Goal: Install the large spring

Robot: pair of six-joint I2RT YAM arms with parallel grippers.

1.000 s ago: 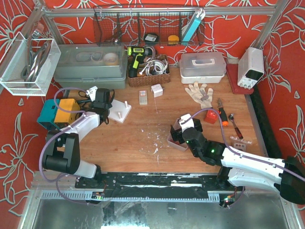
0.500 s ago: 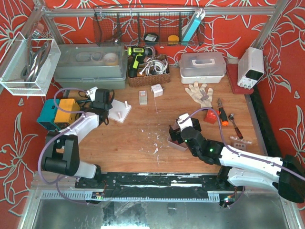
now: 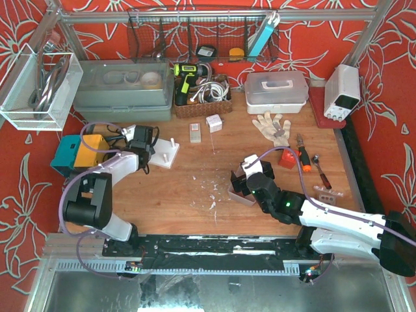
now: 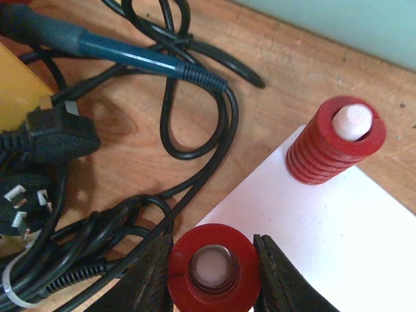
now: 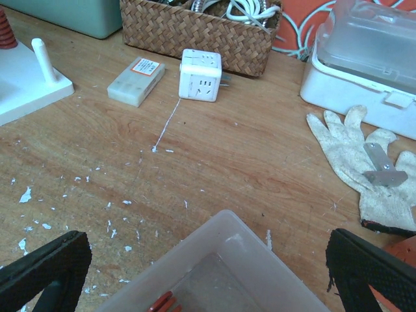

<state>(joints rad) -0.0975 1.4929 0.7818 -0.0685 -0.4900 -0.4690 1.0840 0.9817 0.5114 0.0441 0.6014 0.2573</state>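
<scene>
By the left edge of the surface the left gripper's [image 4: 213, 273] jaws were closed on the large spring [image 4: 224, 242], its coil ringing a white peg [image 4: 210, 265] on the base plate [image 4: 312, 234], beside another red spring [image 4: 331, 153] already seated. Seating looked to be in hand; the next move called for a straight push down, then release; toward the near middle, the right gripper's [image 5: 208, 270] jaws gaped empty over a clear tray [image 5: 224, 218].

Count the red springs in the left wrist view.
2. The far spring sits over a peg on the white base; the near spring is between the left gripper's fingers. Others may lie out of view.
</scene>
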